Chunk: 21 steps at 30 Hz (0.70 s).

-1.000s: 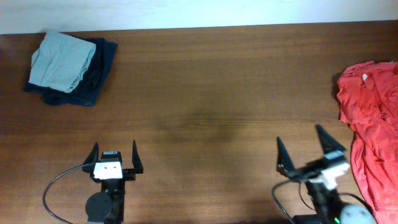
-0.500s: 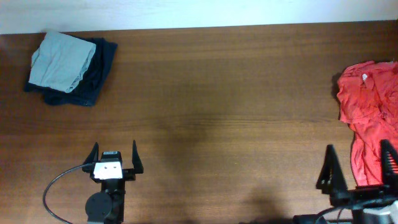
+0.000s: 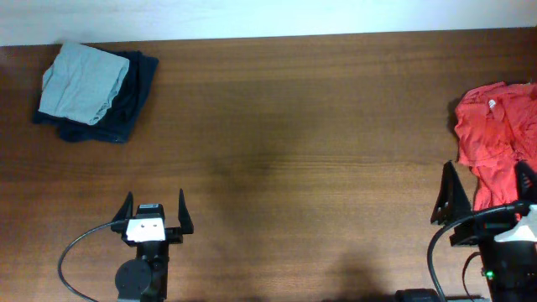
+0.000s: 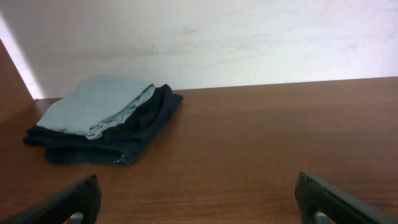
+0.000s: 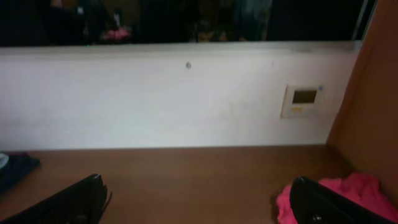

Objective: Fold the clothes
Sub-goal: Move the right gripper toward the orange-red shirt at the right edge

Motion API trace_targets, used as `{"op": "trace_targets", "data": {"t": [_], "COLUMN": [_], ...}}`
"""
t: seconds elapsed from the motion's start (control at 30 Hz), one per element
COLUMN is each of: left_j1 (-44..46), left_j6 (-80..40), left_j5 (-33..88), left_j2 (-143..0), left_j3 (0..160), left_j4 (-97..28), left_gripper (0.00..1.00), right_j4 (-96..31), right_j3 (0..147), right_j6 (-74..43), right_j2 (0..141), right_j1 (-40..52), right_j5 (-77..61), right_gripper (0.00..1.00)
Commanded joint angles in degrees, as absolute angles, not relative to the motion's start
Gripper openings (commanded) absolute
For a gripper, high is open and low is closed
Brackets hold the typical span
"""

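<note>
Wood table [image 3: 294,126]; orange-red clothes [image 3: 495,138] cut off at right edge (crumpled heap); left tool [image 3: 155,195], right tool [image 3: 483,168] both spread apart, empty.

the clothes [image 3: 495,126] run off the overhead view's right edge, so their full spread is unseen; the right gripper [image 3: 484,176] hides part of their lower end. the pale grey-green garment [image 3: 84,82] covers most of the dark navy garment [image 3: 134,92]. the right wrist view is blurred, and there the bottom edge and 1 finger [image 5: 323,202] cut the clothes [image 5: 364,190] off.
</note>
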<state>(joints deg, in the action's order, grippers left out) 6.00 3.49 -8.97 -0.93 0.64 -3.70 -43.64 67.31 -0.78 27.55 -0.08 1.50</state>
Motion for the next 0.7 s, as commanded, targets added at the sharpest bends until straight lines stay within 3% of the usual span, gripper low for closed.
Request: {"op": "trace_targets", "data": {"t": [0.0, 0.17, 0.5, 0.67], "left_j1": [6.24, 6.24, 6.24, 6.24], "left_j6": [4.40, 4.40, 4.40, 4.40], "left_j5": [-8.38, -8.38, -8.38, -8.38], "left_j2": [-0.36, -0.36, -0.36, -0.36], "left_j3": [0.54, 0.54, 0.54, 0.54], "left_j4": [-3.95, -3.95, -3.95, -3.95], "left_gripper": [0.99, 0.99, 0.99, 0.99], "right_j4": [-44.82, -45.76, -47.20, -49.17], "right_j3": [68.42, 68.42, 68.42, 68.42], "right_j6": [-0.30, -0.30, -0.51, -0.54], "right_j2": [27.42, 28.03, 33.67, 38.98], "right_j1": [-0.40, -0.40, -0.40, -0.40], "right_j5": [2.20, 2.26, 3.79, 6.76], "right_gripper": [0.99, 1.00, 0.77, 0.75]}}
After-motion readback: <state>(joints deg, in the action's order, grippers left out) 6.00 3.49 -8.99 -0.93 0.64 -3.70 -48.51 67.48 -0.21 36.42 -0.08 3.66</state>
